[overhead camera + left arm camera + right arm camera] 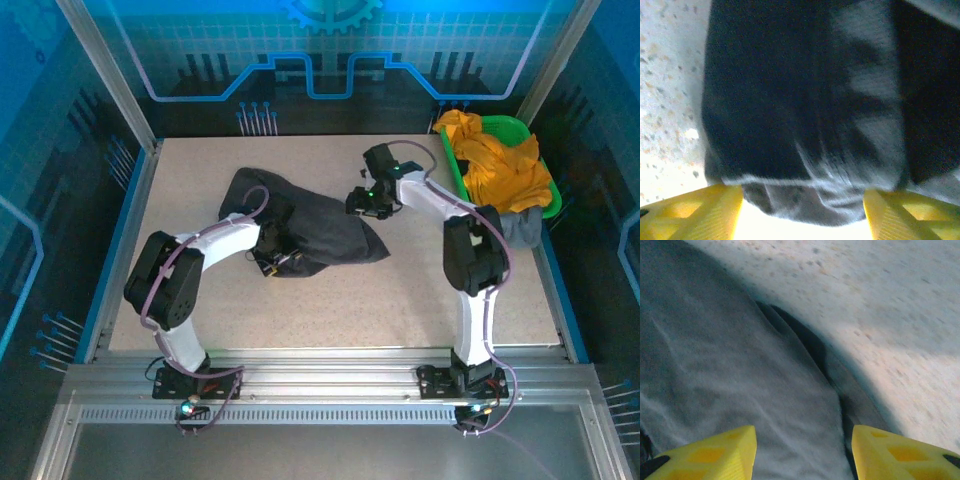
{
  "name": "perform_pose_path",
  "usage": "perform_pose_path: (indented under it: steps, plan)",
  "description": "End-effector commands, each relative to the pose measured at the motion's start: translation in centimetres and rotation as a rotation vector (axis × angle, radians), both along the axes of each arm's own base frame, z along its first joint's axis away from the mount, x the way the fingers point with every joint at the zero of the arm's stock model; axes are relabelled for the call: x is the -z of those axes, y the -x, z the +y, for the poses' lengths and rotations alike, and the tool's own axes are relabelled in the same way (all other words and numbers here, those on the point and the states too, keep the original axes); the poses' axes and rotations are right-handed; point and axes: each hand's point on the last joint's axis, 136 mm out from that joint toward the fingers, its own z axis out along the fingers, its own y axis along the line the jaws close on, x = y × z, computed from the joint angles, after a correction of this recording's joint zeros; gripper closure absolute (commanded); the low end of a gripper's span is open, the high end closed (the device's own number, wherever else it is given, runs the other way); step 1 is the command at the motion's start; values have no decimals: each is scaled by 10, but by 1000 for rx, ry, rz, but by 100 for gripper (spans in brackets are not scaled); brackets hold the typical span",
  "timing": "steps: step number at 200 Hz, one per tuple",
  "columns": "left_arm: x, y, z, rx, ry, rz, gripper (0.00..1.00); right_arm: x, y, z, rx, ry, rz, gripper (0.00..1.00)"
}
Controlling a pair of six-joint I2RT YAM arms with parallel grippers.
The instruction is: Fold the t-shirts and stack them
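Observation:
A dark charcoal-grey t-shirt (320, 230) lies crumpled in the middle of the table. My left gripper (272, 255) is low at its near-left edge. In the left wrist view the yellow fingers (700, 215) stand apart, and the shirt's hem (790, 182) bunches between them. My right gripper (366, 203) is at the shirt's far-right edge. In the right wrist view its gripper (804, 440) is open just above the grey cloth (715, 365), beside a fold at the shirt's edge. A mustard-orange t-shirt (500, 165) and a lighter grey one (520, 225) are in the basket.
The green plastic basket (512, 124) stands at the back right corner, cloth spilling over its near side. Speckled tabletop (420, 290) surrounds the dark shirt. Metal rails frame the table on the left and right, and the arm bases sit at the near edge.

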Motion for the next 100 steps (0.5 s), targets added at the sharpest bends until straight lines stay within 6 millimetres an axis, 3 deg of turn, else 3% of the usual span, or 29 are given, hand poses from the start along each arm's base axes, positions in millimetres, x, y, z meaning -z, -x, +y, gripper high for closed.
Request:
perform_pose_path:
  steps: [1,19,32,45,72,100]
  plan:
    - [6,-19,11,-46,-40,-53,50,18,-14,19,-55,-8,17,50]
    - [10,-24,23,-105,-25,-55,82,34,-21,17,-37,27,52,65]
    - [4,-24,33,-128,-33,-70,100,34,-26,14,-17,43,49,85]
    - [-6,-21,46,-130,-53,-93,100,25,-30,5,20,64,18,100]
    - [-24,-12,70,-158,-48,-140,100,-15,-30,-26,147,79,-73,100]
    - [-42,-10,78,-142,28,-206,100,-53,-15,-53,210,48,-114,100]
